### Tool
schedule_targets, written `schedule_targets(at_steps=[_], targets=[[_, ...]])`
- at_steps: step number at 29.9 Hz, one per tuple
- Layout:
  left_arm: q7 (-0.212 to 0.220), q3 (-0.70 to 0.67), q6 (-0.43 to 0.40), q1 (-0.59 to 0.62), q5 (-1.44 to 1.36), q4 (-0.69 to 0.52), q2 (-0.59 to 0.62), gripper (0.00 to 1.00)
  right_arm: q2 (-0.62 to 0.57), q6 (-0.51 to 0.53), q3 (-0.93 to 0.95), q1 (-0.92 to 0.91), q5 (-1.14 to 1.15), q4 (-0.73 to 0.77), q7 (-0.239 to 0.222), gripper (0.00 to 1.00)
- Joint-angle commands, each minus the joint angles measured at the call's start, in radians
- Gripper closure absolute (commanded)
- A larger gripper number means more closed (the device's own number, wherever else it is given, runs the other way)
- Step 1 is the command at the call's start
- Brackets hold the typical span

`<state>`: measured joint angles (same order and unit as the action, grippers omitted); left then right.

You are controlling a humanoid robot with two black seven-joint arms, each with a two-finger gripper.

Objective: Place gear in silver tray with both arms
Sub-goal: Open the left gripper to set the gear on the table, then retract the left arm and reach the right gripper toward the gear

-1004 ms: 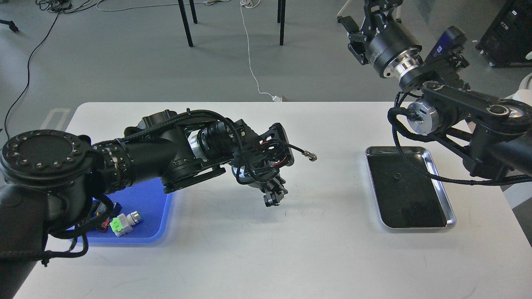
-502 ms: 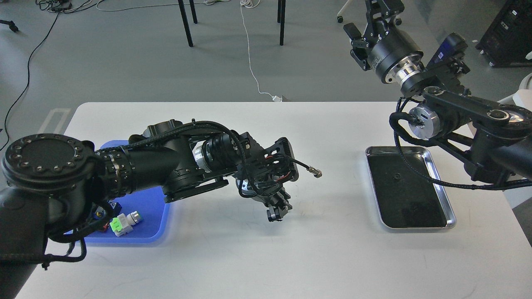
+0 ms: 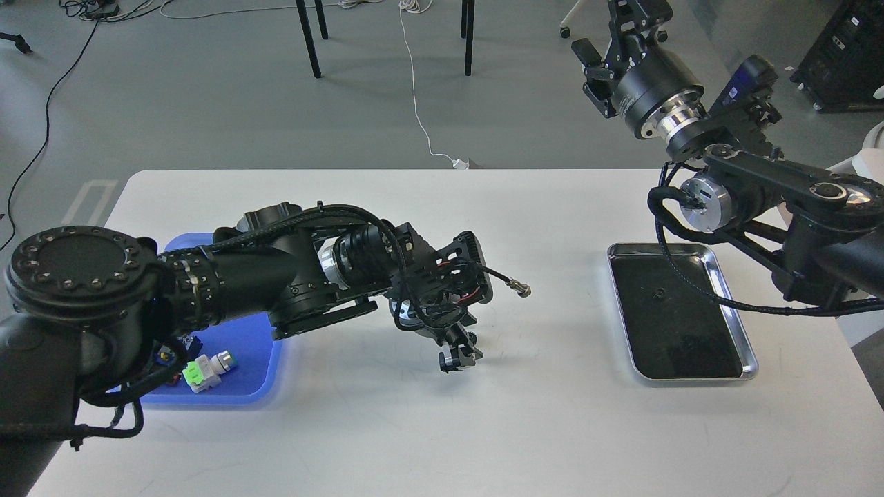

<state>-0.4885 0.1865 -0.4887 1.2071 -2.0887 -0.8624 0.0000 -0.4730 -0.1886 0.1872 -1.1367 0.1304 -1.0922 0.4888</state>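
Observation:
My left gripper (image 3: 457, 357) points down, close over the middle of the white table (image 3: 525, 428). Its fingers stand close together on a small dark piece with a silvery spot, which I take for the gear (image 3: 452, 360). The silver tray (image 3: 690, 378) lies at the right of the table, well to the right of that gripper; its dark bottom holds only a small speck. My right arm is raised behind the tray. Its gripper (image 3: 611, 31) is up over the floor beyond the table, part of it cut off by the top edge.
A blue plastic tray (image 3: 259, 359) lies at the left under my left arm, with a white-and-green part (image 3: 207, 369) and other small parts in it. A loose cable plug (image 3: 521, 290) sticks out from the left wrist. Chair legs and cables are on the floor beyond.
My left gripper has moved right and down toward the table's middle, away from the blue tray. The right gripper sank slightly and then held still.

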Motion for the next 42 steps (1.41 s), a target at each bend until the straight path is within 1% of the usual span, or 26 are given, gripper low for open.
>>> schedule_targets(at_steps=[1, 3, 7, 10, 12, 15, 16, 19, 24, 28, 30, 32, 36, 37, 38, 39, 42], targets=[[0.000, -0.019, 0.000, 0.018, 0.036, -0.010, 0.000, 0.19, -0.016, 0.001, 0.000, 0.000, 0.000, 0.000, 0.000, 0.01], [0.000, -0.048, 0.000, 0.040, 0.103, -0.017, 0.000, 0.16, -0.035, 0.006, -0.002, 0.002, 0.000, 0.000, 0.000, 0.01], [0.000, -0.146, 0.000, 0.037, 0.260, -0.079, 0.000, 0.12, -0.094, 0.011, -0.002, 0.046, 0.011, -0.012, 0.000, 0.01], [0.000, -0.200, 0.000, 0.003, 0.373, -0.127, 0.118, 0.07, -0.153, 0.012, 0.001, 0.098, 0.046, -0.017, 0.000, 0.01], [0.000, -0.228, 0.000, -0.053, 0.471, -0.155, 0.208, 0.07, -0.194, 0.017, 0.001, 0.141, 0.052, -0.023, 0.000, 0.01], [0.000, -0.338, 0.088, -0.153, 0.689, -0.190, 0.308, 0.05, -0.231, 0.083, 0.000, 0.207, 0.076, -0.026, 0.000, 0.01], [0.000, -0.388, 0.108, -0.206, 0.776, -0.213, 0.340, 0.03, -0.248, 0.127, 0.000, 0.230, 0.119, -0.026, 0.000, 0.01], [0.000, -0.525, 0.124, -0.332, 0.961, -0.262, 0.406, 0.03, -0.301, 0.219, 0.000, 0.267, 0.292, -0.044, 0.000, 0.01], [0.000, -0.749, 0.121, -0.547, 1.105, -0.336, 0.472, 0.02, -0.323, 0.245, 0.000, 0.281, 0.607, -0.112, 0.000, 0.01], [0.000, -0.959, 0.122, -0.731, 1.144, -0.398, 0.476, 0.02, -0.309, 0.245, -0.011, 0.275, 0.797, -0.178, 0.000, 0.01], [0.000, -1.044, 0.119, -0.796, 1.174, -0.411, 0.466, 0.02, -0.294, 0.245, -0.063, 0.253, 0.892, -0.196, 0.000, 0.01], [0.000, -1.094, 0.117, -0.828, 1.206, -0.414, 0.459, 0.02, -0.276, 0.245, -0.151, 0.191, 0.999, -0.198, 0.000, 0.01], [0.000, -1.111, 0.124, -0.833, 1.285, -0.414, 0.466, 0.02, -0.204, 0.245, -0.389, -0.012, 1.190, -0.195, 0.000, 0.01], [0.000, -1.111, 0.124, -0.833, 1.285, -0.414, 0.466, 0.02, -0.204, 0.245, -0.390, -0.012, 1.190, -0.195, 0.000, 0.01], [0.000, -1.115, 0.124, -0.834, 1.308, -0.412, 0.471, 0.02, -0.155, 0.245, -0.496, -0.116, 1.215, -0.195, 0.000, 0.01], [0.000, -1.116, 0.124, -0.833, 1.309, -0.412, 0.471, 0.02, -0.138, 0.245, -0.521, -0.142, 1.216, -0.195, 0.000, 0.01], [0.000, -1.121, 0.122, -0.834, 1.309, -0.412, 0.469, 0.02, -0.021, 0.241, -0.638, -0.245, 1.223, -0.189, 0.000, 0.01]])
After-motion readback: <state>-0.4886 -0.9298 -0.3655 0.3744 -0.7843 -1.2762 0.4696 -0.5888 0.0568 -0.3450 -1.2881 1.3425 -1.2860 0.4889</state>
